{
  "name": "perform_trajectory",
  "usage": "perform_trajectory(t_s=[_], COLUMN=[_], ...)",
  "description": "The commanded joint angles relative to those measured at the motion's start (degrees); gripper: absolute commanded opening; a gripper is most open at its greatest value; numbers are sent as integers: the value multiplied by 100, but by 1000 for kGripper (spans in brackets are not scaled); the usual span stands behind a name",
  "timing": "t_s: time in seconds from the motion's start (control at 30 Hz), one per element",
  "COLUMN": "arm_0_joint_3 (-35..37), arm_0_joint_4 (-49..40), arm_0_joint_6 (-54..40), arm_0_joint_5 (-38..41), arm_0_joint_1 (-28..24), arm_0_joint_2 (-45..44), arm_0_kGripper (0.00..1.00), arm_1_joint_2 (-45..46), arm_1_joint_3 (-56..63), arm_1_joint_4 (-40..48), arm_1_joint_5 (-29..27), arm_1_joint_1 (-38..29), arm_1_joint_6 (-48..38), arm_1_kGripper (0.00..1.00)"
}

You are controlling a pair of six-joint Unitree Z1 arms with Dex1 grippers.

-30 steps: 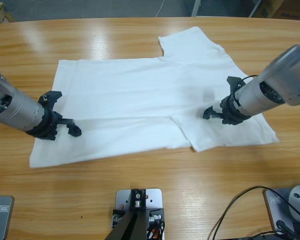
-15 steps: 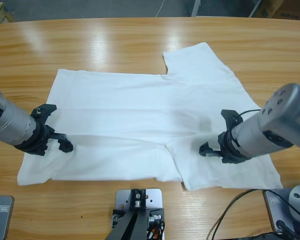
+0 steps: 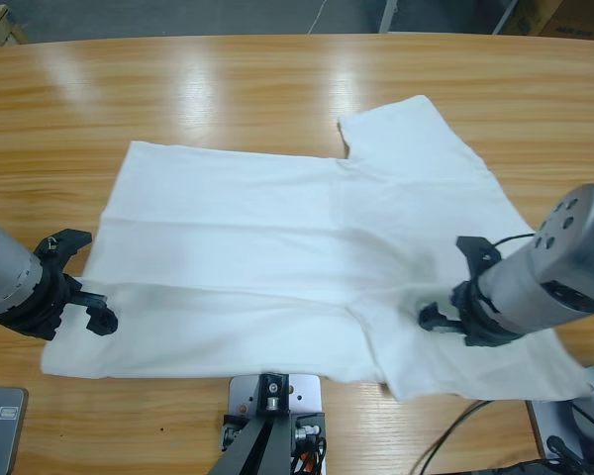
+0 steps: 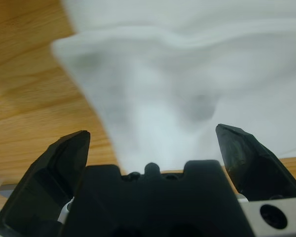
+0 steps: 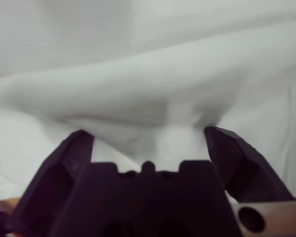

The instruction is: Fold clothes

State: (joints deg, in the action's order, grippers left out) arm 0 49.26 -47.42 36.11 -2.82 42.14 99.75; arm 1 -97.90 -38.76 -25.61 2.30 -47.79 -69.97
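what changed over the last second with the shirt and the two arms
Both arms drew back toward the camera-side table edge, dragging the white T-shirt with them; its near hem now lies closer to that edge. The left gripper slid toward the near left corner, the right gripper toward the near right. The shirt stays spread flat, its near side folded over, cloth between each gripper's spread jaws. The wooden table is unchanged.

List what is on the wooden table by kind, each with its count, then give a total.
White T-shirt: 1
Robot grippers: 2, the left gripper at the shirt's hem end and the right gripper at its sleeve end, both with cloth between their jaws
Total: 3
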Motion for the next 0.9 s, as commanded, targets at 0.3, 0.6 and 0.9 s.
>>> perform_trajectory(t_s=[0.3,0.6,0.9], arm_0_joint_3=[660,1947,3131], arm_0_joint_4=[-113,646,594], arm_0_joint_6=[-164,-5218,-8217], arm_0_joint_5=[-115,-289,-159], arm_0_joint_1=[31,-13,-157], arm_0_joint_2=[-182,983,2186], arm_0_kGripper=[973,973,959], arm_1_joint_2=[339,354,203], arm_1_joint_3=[-1978,-2340,-2338], arm_1_joint_4=[-1818,-1737,-1654], arm_1_joint_5=[-847,-801,-779], arm_1_joint_1=[571,868,917], arm_1_joint_6=[2404,3745,3805], arm_1_kGripper=[1000,1000,1000])
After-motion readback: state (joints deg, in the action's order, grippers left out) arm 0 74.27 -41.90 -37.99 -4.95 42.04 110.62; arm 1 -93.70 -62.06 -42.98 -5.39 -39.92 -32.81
